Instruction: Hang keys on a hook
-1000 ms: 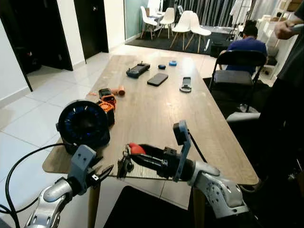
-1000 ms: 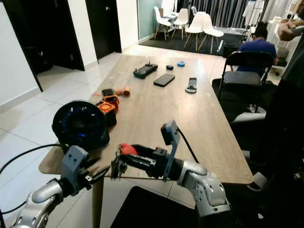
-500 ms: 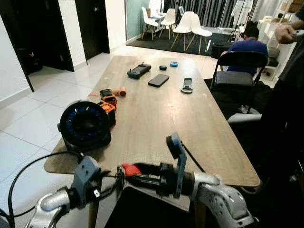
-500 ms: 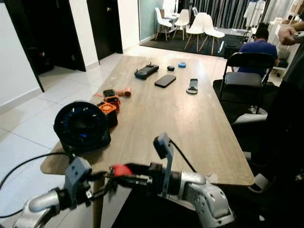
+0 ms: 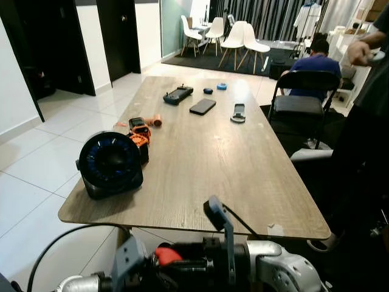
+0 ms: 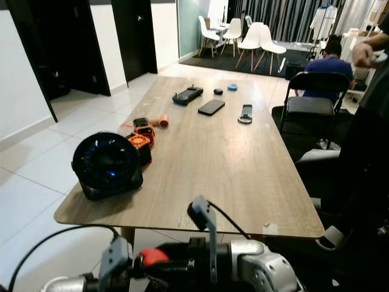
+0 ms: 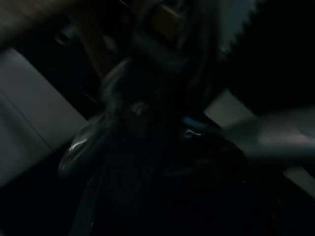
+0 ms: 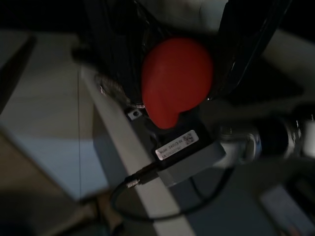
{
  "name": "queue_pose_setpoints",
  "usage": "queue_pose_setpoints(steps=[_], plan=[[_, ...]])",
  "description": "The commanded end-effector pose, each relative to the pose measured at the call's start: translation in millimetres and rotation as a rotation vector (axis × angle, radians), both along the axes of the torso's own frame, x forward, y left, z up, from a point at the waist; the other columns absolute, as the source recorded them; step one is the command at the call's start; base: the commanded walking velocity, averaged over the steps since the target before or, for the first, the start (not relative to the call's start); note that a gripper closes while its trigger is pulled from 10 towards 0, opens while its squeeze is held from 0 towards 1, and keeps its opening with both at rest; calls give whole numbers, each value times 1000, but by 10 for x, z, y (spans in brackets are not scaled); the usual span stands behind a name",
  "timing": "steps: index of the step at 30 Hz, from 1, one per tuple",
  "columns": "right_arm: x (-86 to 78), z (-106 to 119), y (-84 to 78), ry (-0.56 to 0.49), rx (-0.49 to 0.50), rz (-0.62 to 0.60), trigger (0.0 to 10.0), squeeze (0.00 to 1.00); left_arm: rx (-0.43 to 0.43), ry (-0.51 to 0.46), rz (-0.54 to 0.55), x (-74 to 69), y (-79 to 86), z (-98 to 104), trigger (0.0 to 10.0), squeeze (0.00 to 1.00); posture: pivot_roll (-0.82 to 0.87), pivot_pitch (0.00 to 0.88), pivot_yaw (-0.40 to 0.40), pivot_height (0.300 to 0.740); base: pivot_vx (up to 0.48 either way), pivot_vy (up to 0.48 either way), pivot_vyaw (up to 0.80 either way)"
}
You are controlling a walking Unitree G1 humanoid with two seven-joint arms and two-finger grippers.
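The keys' red fob (image 8: 177, 81) sits pinched between the two black fingers (image 8: 110, 54) of my right gripper (image 5: 159, 260), which is shut on it. From the head views the red fob (image 5: 165, 254) shows low at the bottom edge, below and in front of the table's near edge. My left gripper (image 5: 137, 272) is close beside the fob on its left; its grey wrist block (image 8: 187, 152) lies just past the fob in the right wrist view. The left wrist view is dark and blurred.
The wooden table (image 5: 200, 164) stretches ahead with a round black fan (image 5: 110, 164), orange tools (image 5: 138, 131), a controller (image 5: 177, 94), a phone (image 5: 202, 106) and a remote (image 5: 238, 112). A black chair (image 5: 304, 100) and a seated person (image 5: 316, 58) are at the right; another person (image 5: 371, 55) stands at the far right.
Both arms have sunk from above the table's near corner to the bottom of the view, below the table edge. The red fob stays in my right gripper; the dangling keys have dropped out of sight.
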State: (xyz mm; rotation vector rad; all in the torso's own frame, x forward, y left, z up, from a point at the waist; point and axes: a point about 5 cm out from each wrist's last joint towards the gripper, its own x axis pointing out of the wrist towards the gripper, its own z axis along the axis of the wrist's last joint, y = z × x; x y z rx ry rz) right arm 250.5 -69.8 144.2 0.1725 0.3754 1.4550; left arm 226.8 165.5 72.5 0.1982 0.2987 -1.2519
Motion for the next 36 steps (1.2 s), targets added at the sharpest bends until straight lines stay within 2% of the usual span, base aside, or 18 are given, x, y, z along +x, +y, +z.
queue_pose_setpoints(steps=[1, 5, 12, 16, 17, 18, 19, 20, 21, 23, 25, 26, 31, 32, 33, 34, 35, 36], plan=[[-56, -130, -18, 12, -77, 17, 10000, 0, 81, 36, -32, -91, 64, -94, 10000, 0, 52, 84, 4, 740, 0, 0, 0], [-60, -309, -87, 45, -139, -22, 10000, 0, 156, 77, -23, -158, 103, -221, 10000, 0, 53, 84, 4, 740, 0, 0, 0], [-149, -591, -172, 124, -205, -59, 10000, 0, 214, 148, 12, -316, 174, -443, 10000, 0, 54, 85, 5, 740, 0, 0, 0], [-168, -699, -216, 146, -230, -93, 10000, 0, 230, 131, 53, -323, 188, -516, 10000, 0, 55, 84, 3, 740, 0, 0, 0], [-168, -756, -241, 155, -244, -123, 10000, 0, 263, 91, 94, -295, 205, -560, 10000, 0, 57, 83, 2, 740, 0, 0, 0], [-168, -756, -241, 155, -244, -123, 10000, 0, 263, 91, 94, -295, 205, -560, 10000, 0, 57, 83, 2, 740, 0, 0, 0], [-168, -795, -259, 161, -254, -143, 10000, 0, 286, 61, 120, -275, 217, -588, 10000, 0, 57, 83, 2, 740, 0, 0, 0], [-157, -888, -306, 176, -282, -200, 10000, 0, 322, 33, 199, -228, 252, -650, 10000, 0, 58, 79, -1, 740, 0, 0, 0], [-157, -888, -306, 176, -282, -200, 10000, 0, 322, 33, 199, -228, 252, -650, 10000, 0, 58, 79, -1, 740, 0, 0, 0], [-157, -1076, -401, 214, -326, -307, 10000, 0, 353, -7, 325, -175, 294, -741, 10000, 0, 58, 76, -1, 740, 0, 0, 0], [-173, -1268, -517, 257, -374, -430, 10000, 0, 338, -7, 428, -165, 301, -801, 10000, 0, 57, 69, -3, 740, 0, 0, 0], [-237, -1485, -676, 343, -397, -576, 10000, 0, 335, -1, 503, -162, 290, -865, 10000, 0, 57, 67, -2, 740, 0, 0, 0], [-390, -1757, -891, 447, -421, -785, 10000, 0, 319, 19, 595, -165, 280, -952, 10000, 0, 50, 59, 4, 740, 0, 0, 0], [-390, -1757, -891, 447, -421, -785, 10000, 0, 319, 19, 595, -165, 280, -952, 10000, 0, 50, 59, 4, 740, 0, 0, 0], [-423, -1818, -955, 472, -421, -862, 10000, 0, 308, 22, 621, -161, 286, -965, 10000, 0, 43, 53, 12, 740, 0, 0, 0], [-423, -1818, -955, 472, -421, -862, 10000, 0, 308, 22, 621, -161, 286, -965, 10000, 0, 43, 53, 12, 740, 0, 0, 0], [-448, -1862, -1011, 484, -425, -927, 10000, 0, 290, 31, 651, -151, 295, -973, 10000, 0, 43, 53, 12, 740, 0, 0, 0], [-461, -1900, -1087, 484, -422, -1021, 10000, 0, 257, 33, 740, -114, 332, -974, 10000, 0, 33, 45, 19, 740, 0, 0, 0]])
